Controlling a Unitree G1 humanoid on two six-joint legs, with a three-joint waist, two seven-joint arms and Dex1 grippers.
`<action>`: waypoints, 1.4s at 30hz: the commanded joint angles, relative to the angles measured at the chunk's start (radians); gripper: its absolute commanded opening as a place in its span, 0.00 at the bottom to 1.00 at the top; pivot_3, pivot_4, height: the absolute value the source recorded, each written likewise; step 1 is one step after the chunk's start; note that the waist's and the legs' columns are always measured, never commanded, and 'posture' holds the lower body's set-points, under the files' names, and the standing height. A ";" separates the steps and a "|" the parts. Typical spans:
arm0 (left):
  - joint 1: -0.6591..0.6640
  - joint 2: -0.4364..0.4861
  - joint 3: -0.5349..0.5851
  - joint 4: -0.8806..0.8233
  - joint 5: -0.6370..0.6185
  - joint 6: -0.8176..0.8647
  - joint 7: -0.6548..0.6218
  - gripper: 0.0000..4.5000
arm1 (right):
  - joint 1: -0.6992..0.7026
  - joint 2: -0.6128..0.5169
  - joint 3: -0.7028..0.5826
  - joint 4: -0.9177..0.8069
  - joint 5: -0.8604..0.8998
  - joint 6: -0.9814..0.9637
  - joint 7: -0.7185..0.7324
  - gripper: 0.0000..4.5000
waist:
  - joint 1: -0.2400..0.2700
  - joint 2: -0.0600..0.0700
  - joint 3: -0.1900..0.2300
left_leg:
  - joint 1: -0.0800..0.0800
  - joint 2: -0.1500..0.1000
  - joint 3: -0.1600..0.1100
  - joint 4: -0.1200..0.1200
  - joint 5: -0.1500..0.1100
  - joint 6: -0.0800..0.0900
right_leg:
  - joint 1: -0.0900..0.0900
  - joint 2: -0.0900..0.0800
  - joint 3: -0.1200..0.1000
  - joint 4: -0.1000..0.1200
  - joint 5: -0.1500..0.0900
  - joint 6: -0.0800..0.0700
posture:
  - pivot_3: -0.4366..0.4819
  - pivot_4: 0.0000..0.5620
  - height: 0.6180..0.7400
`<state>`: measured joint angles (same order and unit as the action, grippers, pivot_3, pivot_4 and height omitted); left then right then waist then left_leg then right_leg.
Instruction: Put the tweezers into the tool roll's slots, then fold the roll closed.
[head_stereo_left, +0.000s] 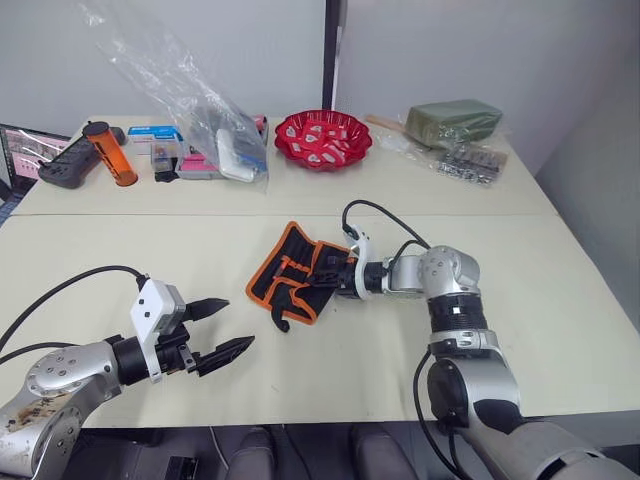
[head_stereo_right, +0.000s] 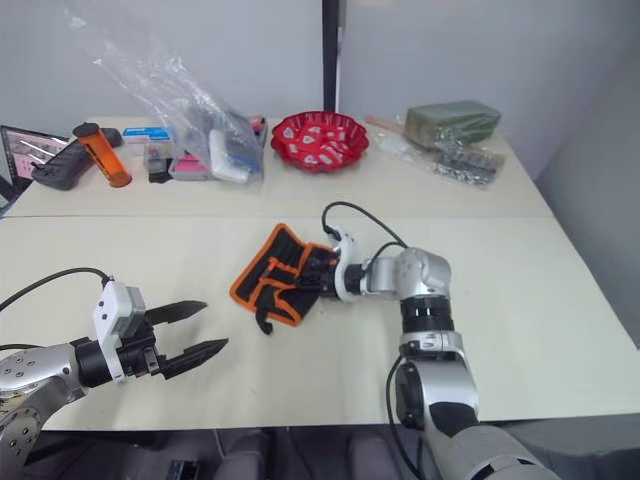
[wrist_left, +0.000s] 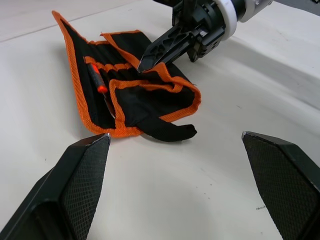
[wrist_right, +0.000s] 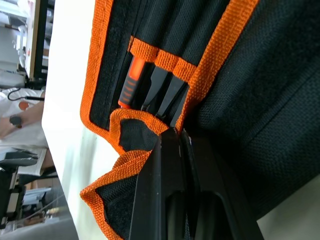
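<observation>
Left claw (head_stereo_left: 222, 329), wide open and empty, lies near the half-folded, orange-edged tool roll (head_stereo_left: 296, 272), whose flap the right claw (wrist_left: 145, 64) pinches shut.

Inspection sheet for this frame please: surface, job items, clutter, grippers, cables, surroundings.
Surface: pale table, second table butted behind.
Job's things: tool roll partly folded, strap loose; tweezers seated in slots, beside an orange-handled tool.
Clutter: red bowl, plastic bag, orange bottle, green packet, all on the far table.
Grippers: left gripper jaws open, empty; right gripper jaws shut on the roll's flap.
Cables: black leads on both wrists.
Surroundings: grey wall.
</observation>
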<state>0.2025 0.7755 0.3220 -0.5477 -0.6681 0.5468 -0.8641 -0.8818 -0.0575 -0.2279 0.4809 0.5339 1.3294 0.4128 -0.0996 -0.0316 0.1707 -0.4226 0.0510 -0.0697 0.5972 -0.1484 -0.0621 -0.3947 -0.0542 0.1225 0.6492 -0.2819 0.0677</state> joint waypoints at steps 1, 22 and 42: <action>0.005 0.001 0.012 -0.007 0.005 -0.018 -0.005 1.00 | 0.039 -0.022 0.029 0.037 -0.040 -0.089 0.003 0.14 | 0.000 0.000 0.000 | 0.003 0.000 0.000 0.000 0.000 0.000 | 0.003 0.000 0.000 -0.001 -0.003 0.004 | 0.48 0.27 1.00; -0.047 0.019 -0.013 0.046 0.018 -0.021 -0.039 1.00 | 0.132 -0.148 0.070 -0.200 0.112 -0.099 0.204 0.99 | 0.005 0.001 0.001 | -0.002 0.000 0.000 0.000 0.001 0.001 | -0.002 0.000 0.000 -0.001 -0.002 0.005 | 0.48 0.27 1.00; -0.095 0.020 -0.032 0.077 0.036 -0.015 -0.052 1.00 | 0.308 -0.241 0.512 -0.293 -0.268 -0.987 0.540 0.01 | 0.005 0.000 0.001 | -0.008 0.000 0.000 0.000 0.001 0.001 | -0.008 0.000 0.000 -0.001 -0.002 0.006 | 0.48 0.27 1.00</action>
<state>0.1169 0.7899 0.2841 -0.4534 -0.6297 0.5426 -0.9138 -0.5733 -0.2938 0.2626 0.1826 0.3042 0.4148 0.9262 -0.0944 -0.0311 0.1716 -0.4310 0.0507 -0.0693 0.5970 -0.1478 -0.0614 -0.4032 -0.0546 0.1229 0.6484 -0.2842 0.0732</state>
